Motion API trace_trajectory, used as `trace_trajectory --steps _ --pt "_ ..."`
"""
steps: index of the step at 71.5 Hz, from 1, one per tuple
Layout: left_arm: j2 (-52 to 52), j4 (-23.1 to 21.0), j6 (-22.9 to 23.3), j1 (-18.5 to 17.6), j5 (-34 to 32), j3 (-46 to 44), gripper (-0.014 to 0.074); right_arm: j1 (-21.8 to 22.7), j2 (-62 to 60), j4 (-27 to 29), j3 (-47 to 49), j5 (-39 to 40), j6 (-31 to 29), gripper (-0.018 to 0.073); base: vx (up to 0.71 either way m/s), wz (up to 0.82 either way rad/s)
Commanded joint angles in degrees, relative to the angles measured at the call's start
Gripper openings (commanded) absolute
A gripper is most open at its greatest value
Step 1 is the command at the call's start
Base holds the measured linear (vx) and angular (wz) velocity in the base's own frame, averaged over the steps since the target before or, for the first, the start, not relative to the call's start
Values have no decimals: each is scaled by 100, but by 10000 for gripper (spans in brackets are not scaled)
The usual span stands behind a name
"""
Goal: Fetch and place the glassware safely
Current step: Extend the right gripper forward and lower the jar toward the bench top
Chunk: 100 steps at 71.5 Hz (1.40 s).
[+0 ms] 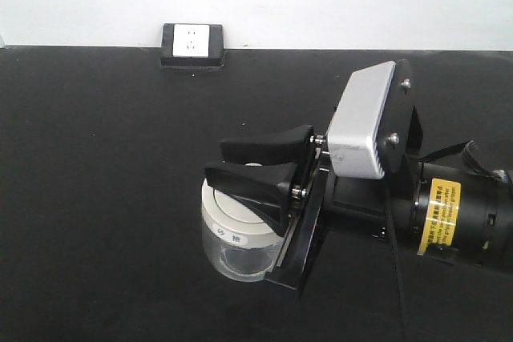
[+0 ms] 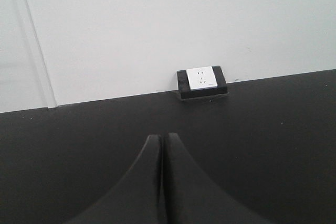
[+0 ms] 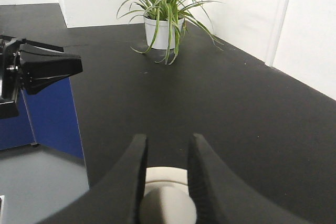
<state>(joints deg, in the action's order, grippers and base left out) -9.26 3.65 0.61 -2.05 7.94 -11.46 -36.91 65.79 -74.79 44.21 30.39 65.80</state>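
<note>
While the right gripper [image 1: 217,161] reaches in from the right of the scene with its two black fingers clenched on the centre knob [image 3: 167,206] of the round cream-white lid [image 1: 232,218], the small squat clear glass jar [image 1: 239,255] under that lid sits toward the near middle of the flat black table top [image 1: 96,198]; whether its base rests on the surface or hangs just above it I cannot tell; in the right wrist view the knob fills the gap between the fingers, so I judge the grasp made; the left gripper [image 2: 161,138] is clenched on nothing, its fingers pressed together and aimed at the far wall, where a white wall socket in a black frame [image 1: 191,44] stands at the table's far edge; a green spider plant in a white pot [image 3: 161,27] stands well apart from the jar; the fetching looks about half done: the jar is taken hold of, while carrying it and setting it down gently are left; no target place shows; since the hold is on the knob alone, the glass body could drop away if the lid is loose
</note>
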Motion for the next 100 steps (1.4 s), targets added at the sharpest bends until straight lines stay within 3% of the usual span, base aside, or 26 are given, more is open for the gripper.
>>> trace_trajectory --steps 1,56,68,80,88,100 --pt "-75 -35 51 4 -400 -165 -7 4 -134 248 174 207 -32 -1 0 0" --pt "-75 -35 51 4 -400 -165 -7 4 -134 267 174 194 30 -1 0 0" --pt "-75 -35 51 4 -400 -165 -7 4 -134 764 174 -535 143 -1 0 0" --pt "-75 -35 51 4 -400 -165 -7 37 -115 866 174 -997 -100 -1 0 0" --pt "-75 -35 51 4 -400 -165 -7 410 -1 1049 174 -756 -50 -1 0 0" --pt "-75 -35 51 4 -400 -165 -7 1467 300 1413 174 380 120 -1 0 0"
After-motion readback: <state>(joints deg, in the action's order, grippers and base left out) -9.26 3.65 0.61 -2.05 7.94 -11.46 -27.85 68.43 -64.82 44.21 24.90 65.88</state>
